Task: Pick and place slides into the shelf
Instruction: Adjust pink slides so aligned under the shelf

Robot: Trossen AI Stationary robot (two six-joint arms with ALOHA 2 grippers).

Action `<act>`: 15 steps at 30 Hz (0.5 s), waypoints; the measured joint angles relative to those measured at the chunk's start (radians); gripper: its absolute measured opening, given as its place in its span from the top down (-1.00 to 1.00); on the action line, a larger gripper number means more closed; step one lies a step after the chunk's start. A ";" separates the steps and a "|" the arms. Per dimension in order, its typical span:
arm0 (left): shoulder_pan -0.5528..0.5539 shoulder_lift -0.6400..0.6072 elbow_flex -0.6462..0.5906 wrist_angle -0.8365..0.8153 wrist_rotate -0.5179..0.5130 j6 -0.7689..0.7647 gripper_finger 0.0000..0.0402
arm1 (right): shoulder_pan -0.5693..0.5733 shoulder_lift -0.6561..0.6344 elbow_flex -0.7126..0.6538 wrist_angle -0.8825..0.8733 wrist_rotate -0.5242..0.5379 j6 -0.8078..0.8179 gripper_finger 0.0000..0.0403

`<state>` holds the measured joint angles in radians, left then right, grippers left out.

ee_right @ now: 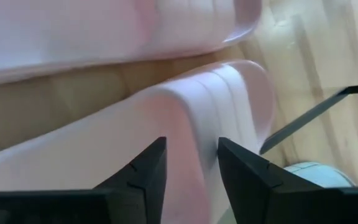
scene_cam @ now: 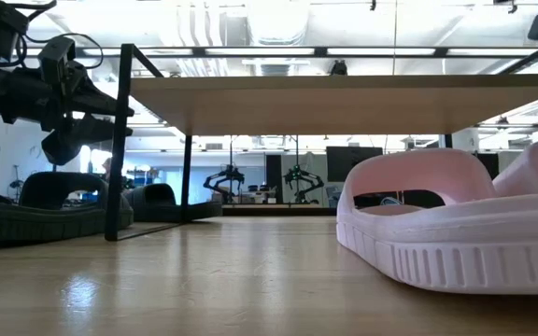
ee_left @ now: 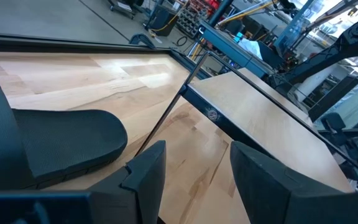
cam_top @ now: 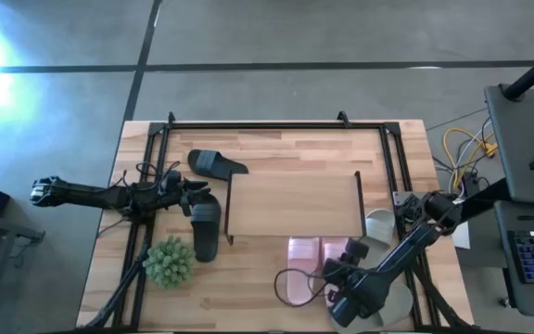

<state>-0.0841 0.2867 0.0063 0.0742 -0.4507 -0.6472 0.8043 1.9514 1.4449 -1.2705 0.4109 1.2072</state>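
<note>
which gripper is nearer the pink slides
Right. The right gripper sits over the pink slides at the table's front, fingers open. The left gripper is across the table, beside the black slides.

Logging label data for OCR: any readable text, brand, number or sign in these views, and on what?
None readable.
Small round mark on the low light-wood shelf's dark edge: too small to read.
Pale pink rubber slides and black rubber slides: no visible marking.
Room screens: too blurred to read.

Pale pink rubber slides point(cam_top: 304, 258); black rubber slides point(cam_top: 217, 164); light-wood plywood shelf point(cam_top: 295, 204) with dark frames; fuzzy green plant point(cam_top: 169, 262); light-wood table point(cam_top: 248, 301).
</note>
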 joint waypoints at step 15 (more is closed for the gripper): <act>0.000 -0.001 0.000 0.000 0.000 0.000 0.17 | 0.099 0.000 0.213 0.011 -0.181 0.252 0.73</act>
<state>-0.0843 0.2859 0.0063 0.0742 -0.4507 -0.6472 0.9034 1.9514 1.6577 -1.2597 0.2296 1.4587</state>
